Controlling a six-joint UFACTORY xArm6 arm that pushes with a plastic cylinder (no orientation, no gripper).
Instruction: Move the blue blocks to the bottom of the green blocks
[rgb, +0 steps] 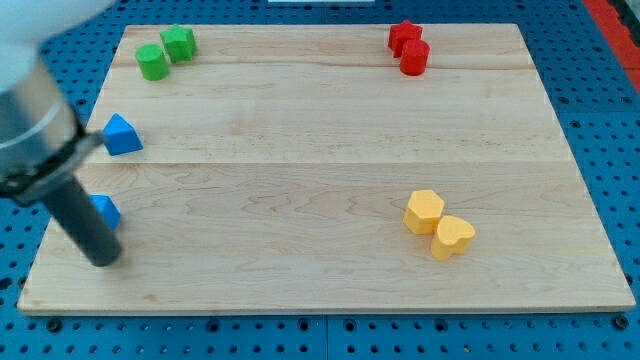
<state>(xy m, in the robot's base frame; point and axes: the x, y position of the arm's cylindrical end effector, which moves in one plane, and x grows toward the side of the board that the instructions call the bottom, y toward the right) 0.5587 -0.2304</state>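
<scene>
Two green blocks sit at the view's top left of the wooden board (320, 180): a round green block (152, 62) and a green cube-like block (179, 43), touching. A blue triangular block (121, 135) lies near the left edge, below the green ones. A second blue block (105, 211) lies lower on the left edge, partly hidden behind my rod. My tip (103, 255) is moving just below that lower blue block, at the bottom left.
Two red blocks (409, 46) touch at the view's top right. Two yellow blocks (438, 224) touch at the bottom right. A blue pegboard (600, 80) surrounds the board. The arm's blurred body fills the left edge.
</scene>
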